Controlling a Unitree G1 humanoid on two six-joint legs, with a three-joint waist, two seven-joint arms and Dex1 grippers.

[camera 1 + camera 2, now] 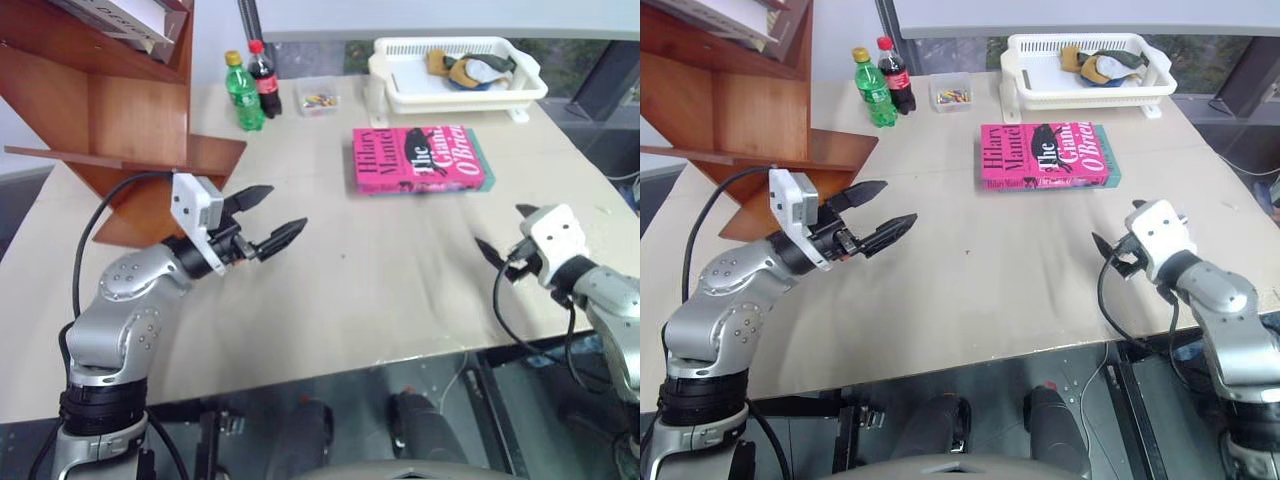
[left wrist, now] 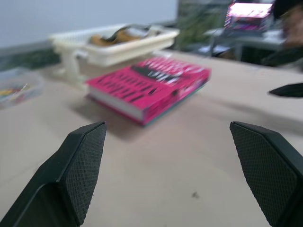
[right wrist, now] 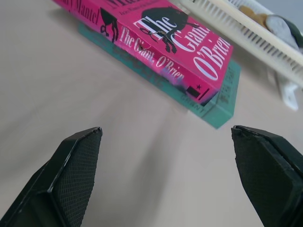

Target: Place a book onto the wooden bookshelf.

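The bright pink book (image 1: pixel 415 158) lies flat on a thin teal book (image 3: pixel 222 101) at the middle back of the table, its cover lettering up. The wooden bookshelf (image 1: pixel 110 110) stands at the far left, reddish-brown with slanted boards. My left gripper (image 1: pixel 287 207) hovers open above the table just in front of the shelf, pointing toward the book, with nothing between its fingers. My right gripper (image 1: pixel 500 226) is open near the table's right front edge and also faces the book (image 3: pixel 161 33). Both grippers are well short of the book (image 2: pixel 149 87).
A green bottle (image 1: pixel 243 92) and a cola bottle (image 1: pixel 265 80) stand behind the shelf's foot, next to a small clear box (image 1: pixel 318 97). A white basket (image 1: pixel 400 95) holding cloth items sits at the back. A white-grey book (image 1: pixel 120 20) rests on the shelf.
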